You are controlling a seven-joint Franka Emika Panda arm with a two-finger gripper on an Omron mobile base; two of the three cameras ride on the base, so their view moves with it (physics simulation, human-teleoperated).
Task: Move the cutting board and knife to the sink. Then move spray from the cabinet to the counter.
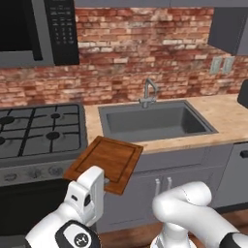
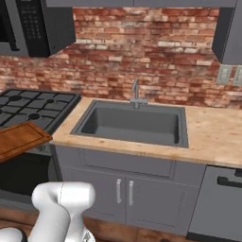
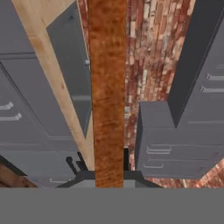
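Here the end effector [image 3: 109, 175] is clamped on the cutting board [image 1: 107, 162], held in the air in front of the counter [image 1: 227, 116], left of the sink [image 1: 152, 121].

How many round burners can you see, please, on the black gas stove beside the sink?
4 in the left base view: two at the back, two at the front of the black gas stove. Any further left would be cut off by the frame.

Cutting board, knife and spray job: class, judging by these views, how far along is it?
Done: nothing shows as finished; the dark grey rectangular sink basin holds nothing. In hand: the gripper is shut on the flat reddish-brown wooden cutting board, held in the air in front of the light beige wood-grain counter, left of the basin. Left: lowering the board in, then the knife, then the spray.
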